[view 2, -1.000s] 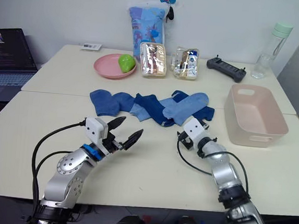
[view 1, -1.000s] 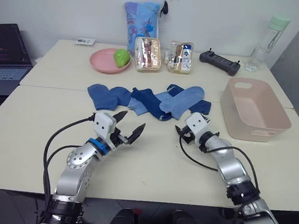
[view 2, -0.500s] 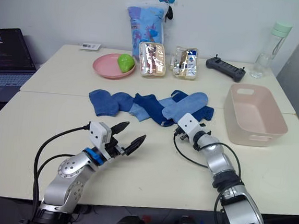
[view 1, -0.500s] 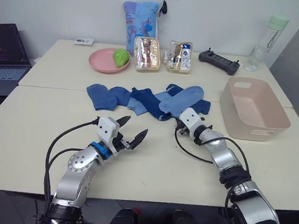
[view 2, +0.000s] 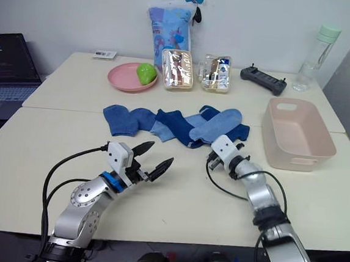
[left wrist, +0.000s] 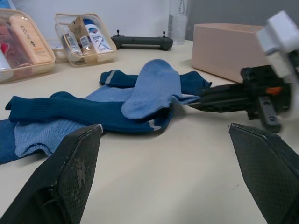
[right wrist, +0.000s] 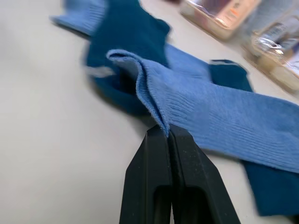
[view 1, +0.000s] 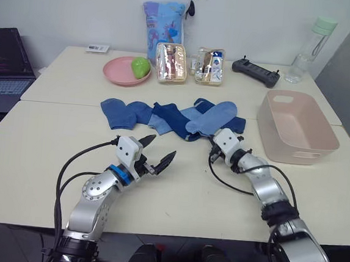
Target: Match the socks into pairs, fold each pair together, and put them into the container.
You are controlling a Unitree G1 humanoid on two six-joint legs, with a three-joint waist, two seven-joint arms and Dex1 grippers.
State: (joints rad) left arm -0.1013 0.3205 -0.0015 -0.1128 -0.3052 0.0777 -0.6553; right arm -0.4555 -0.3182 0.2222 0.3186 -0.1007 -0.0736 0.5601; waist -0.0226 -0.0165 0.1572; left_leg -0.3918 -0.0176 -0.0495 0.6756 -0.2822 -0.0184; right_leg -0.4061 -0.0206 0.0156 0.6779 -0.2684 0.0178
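right tool (right wrist: pixel 166 133) pinched shut on the ribbed cuff of a light blue sock (view 1: pixel 213 117). soft knit socks (view 1: pixel 164 116) overlap mid-desk. left tool (view 1: pixel 158 156) wide open, empty, hovering. smooth pink-beige tub (view 1: pixel 298 126) at 3 o'clock. matte cream desk (view 1: pixel 32 149), white wall.

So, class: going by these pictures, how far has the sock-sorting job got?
Nothing is finished: the tub holds no socks, and the socks lie unpaired in a loose row on the table. In hand: the right claw is shut on the cuff of the light blue sock. The left claw is open above the table. Matching, folding and loading remain.
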